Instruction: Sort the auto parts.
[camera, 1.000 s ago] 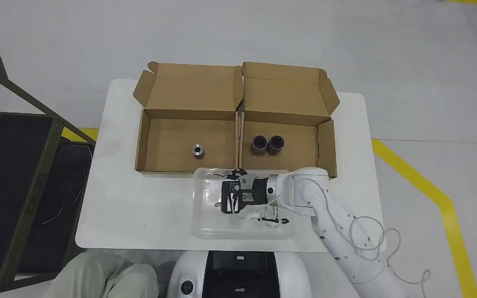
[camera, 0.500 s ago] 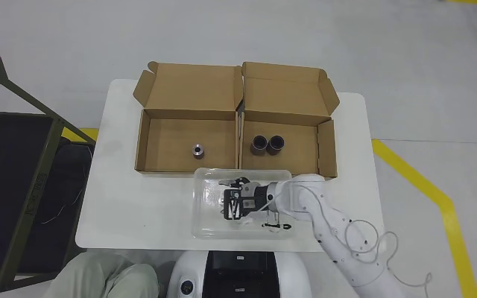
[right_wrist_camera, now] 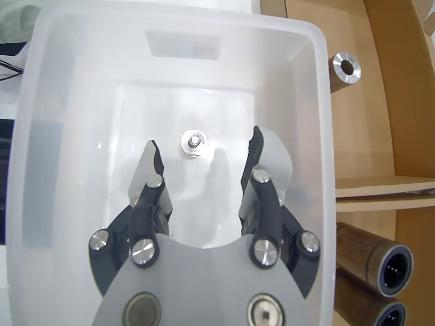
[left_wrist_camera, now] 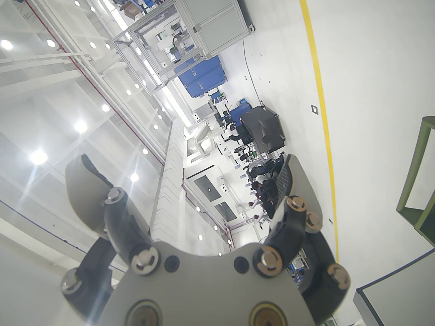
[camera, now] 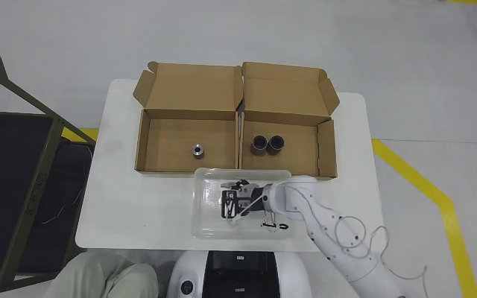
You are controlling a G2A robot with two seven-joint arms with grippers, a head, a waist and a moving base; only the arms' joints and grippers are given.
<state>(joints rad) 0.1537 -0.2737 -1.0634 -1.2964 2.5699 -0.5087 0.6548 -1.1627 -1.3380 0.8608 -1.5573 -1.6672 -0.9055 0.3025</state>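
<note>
My right gripper (right_wrist_camera: 205, 147) is open, lowered inside the clear plastic bin (right_wrist_camera: 170, 18). A small silver part (right_wrist_camera: 193, 143) lies on the bin's floor just ahead of the open fingertips, between them but not touched. From above, the right gripper (camera: 226, 204) sits in the bin (camera: 205, 223) at the table's front. The left cardboard box (camera: 153, 141) holds one silver bushing (camera: 197, 150), also visible as the bushing (right_wrist_camera: 346, 69). The right box (camera: 326, 145) holds two dark cylinders (camera: 267, 144). My left gripper (left_wrist_camera: 183, 171) is open, raised and facing the room.
The two boxes stand side by side at the back of the white table (camera: 119, 194), lids folded back. A dark cable or clip (camera: 270, 221) hangs on the arm over the bin. Bare table lies left of the bin.
The right gripper has slid slightly toward the table's front and left inside the bin, still open. Nothing else moved.
</note>
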